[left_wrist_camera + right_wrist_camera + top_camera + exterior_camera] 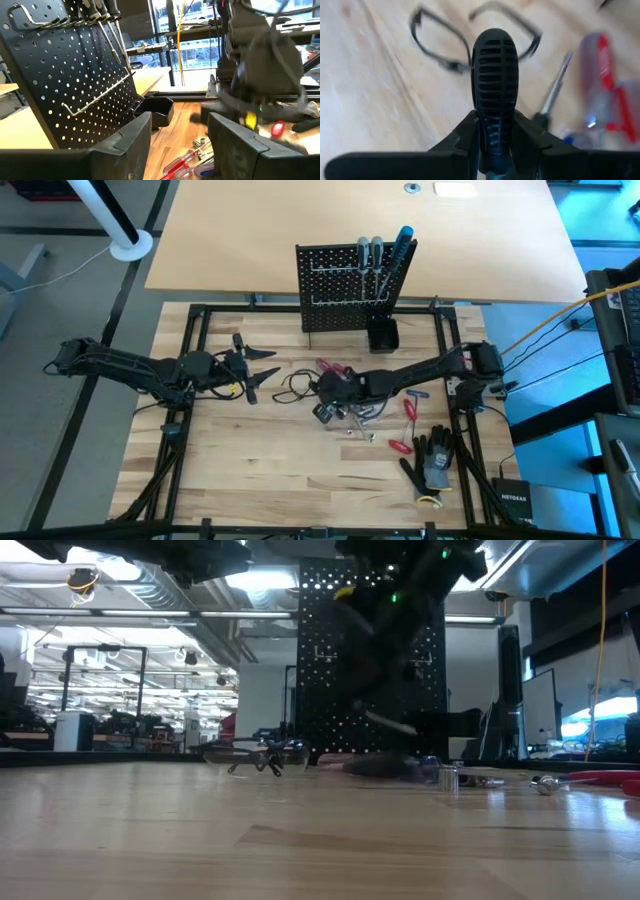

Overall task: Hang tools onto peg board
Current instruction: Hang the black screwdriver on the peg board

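Note:
The black peg board [345, 290] stands upright at the table's far edge, with grey- and blue-handled tools [385, 252] hanging along its top. At mid-table my right gripper [330, 405] is shut on a tool with a black ribbed handle [495, 85] and slants down over loose tools. Red-handled screwdrivers [331, 368] lie beside it on the wood. My left gripper [180, 145] waits open at the table's left, level, pointing right across the table toward my right arm, with nothing between its fingers. My right gripper pinches the black ribbed handle by its two sides [492, 135] between its two fingers [462, 137]. The handle runs along the fingers, and its rounded end [494, 42] sticks out past their tips above the table. The tool's other end is hidden by the gripper.
Clear safety glasses [295, 385] lie just left of my right gripper. A small black cup [382, 333] stands at the peg board's foot. Red T-handled hex keys, small metal bits [360, 432] and black gloves [435, 465] lie at the near right.

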